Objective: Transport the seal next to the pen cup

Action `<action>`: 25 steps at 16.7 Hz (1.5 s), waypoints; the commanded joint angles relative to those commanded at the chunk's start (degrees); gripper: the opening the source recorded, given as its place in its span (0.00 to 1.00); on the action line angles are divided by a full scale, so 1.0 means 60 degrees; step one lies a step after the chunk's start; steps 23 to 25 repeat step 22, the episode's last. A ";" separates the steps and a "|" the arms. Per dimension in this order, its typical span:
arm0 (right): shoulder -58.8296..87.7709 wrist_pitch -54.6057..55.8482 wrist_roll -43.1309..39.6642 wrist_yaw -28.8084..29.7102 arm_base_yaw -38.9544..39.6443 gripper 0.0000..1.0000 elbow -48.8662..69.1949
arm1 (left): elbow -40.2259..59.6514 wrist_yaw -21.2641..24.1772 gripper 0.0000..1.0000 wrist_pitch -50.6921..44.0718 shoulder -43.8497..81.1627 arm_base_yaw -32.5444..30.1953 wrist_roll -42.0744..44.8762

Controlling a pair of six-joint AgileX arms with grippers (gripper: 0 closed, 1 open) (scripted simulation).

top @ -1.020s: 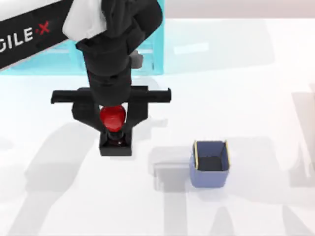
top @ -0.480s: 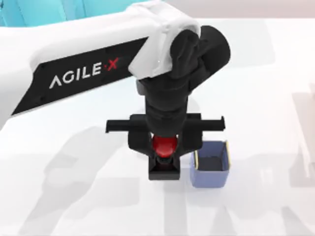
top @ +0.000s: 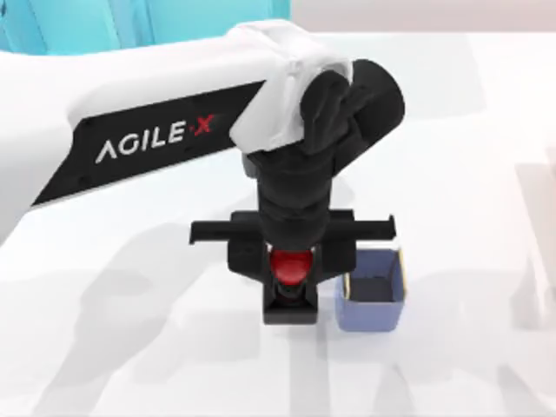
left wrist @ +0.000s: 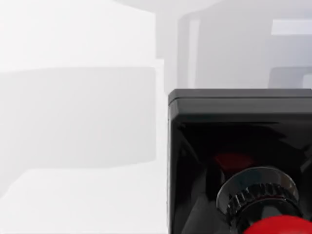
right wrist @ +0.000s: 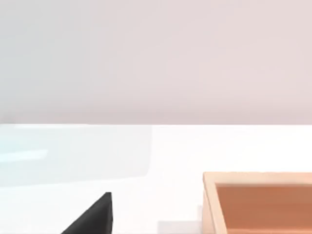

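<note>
- Glossy red, the seal [top: 289,266] sits pinched between the left gripper [top: 289,269] fingers, just beside the pen cup [top: 372,300] on the cup's left in the top view.
- In the left wrist view, the seal's red top [left wrist: 279,227] peeks in at the edge, above a ribbed metal collar and a square black base.
- A second ago the seal was well to the left, near the turquoise shelf [top: 61,22]; half a second ago it had nearly reached the cup. Since then it has barely shifted, and the gripper looks a touch lower.
- Judged from this, the carry is all but done and the arm seems to be lowering to set the seal down.
- The gripper's right side overlaps the cup's rim from above, so a knock against the cup is a risk.
- The white table [top: 469,130] surrounds both things.
- The right arm is parked; a black gripper tip [right wrist: 92,217] and a tan box [right wrist: 258,202] show in its wrist view.
</note>
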 joint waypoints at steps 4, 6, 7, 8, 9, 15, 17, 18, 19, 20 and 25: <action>0.0000 0.0000 0.0000 0.0000 0.0000 1.00 0.0000 | 0.0000 0.0000 0.08 0.0000 0.0000 0.0000 0.0000; 0.0000 0.0000 0.0000 0.0000 0.0000 1.00 0.0000 | 0.0000 0.0000 0.23 0.0000 0.0000 0.0000 0.0000; 0.0000 0.0000 0.0000 0.0000 0.0000 1.00 0.0000 | 0.0000 0.0000 0.30 0.0000 0.0000 0.0000 0.0000; 0.0000 0.0000 0.0000 0.0000 0.0000 1.00 0.0000 | 0.0000 0.0000 0.38 0.0000 0.0000 0.0000 0.0000; 0.0000 0.0000 0.0000 0.0000 0.0000 1.00 0.0000 | 0.0000 0.0000 0.45 0.0000 0.0000 0.0000 0.0000; 0.0000 0.0000 0.0000 0.0000 0.0000 1.00 0.0000 | 0.0000 0.0000 0.90 0.0000 0.0000 0.0000 0.0000; 0.0000 0.0000 0.0000 0.0000 0.0000 1.00 0.0000 | 0.0000 0.0000 1.00 0.0000 0.0000 0.0000 0.0000; 0.0000 0.0000 0.0000 0.0000 0.0000 1.00 0.0000 | 0.0000 0.0000 1.00 0.0000 0.0000 0.0000 0.0000; 0.0000 0.0000 0.0000 0.0000 0.0000 1.00 0.0000 | 0.0000 0.0000 1.00 0.0000 0.0000 0.0000 0.0000; 0.0000 0.0000 0.0000 0.0000 0.0000 1.00 0.0000 | 0.0000 0.0000 1.00 0.0000 0.0000 0.0000 0.0000; 0.0000 0.0000 0.0000 0.0000 0.0000 1.00 0.0000 | 0.0000 0.0000 1.00 0.0000 0.0000 0.0000 0.0000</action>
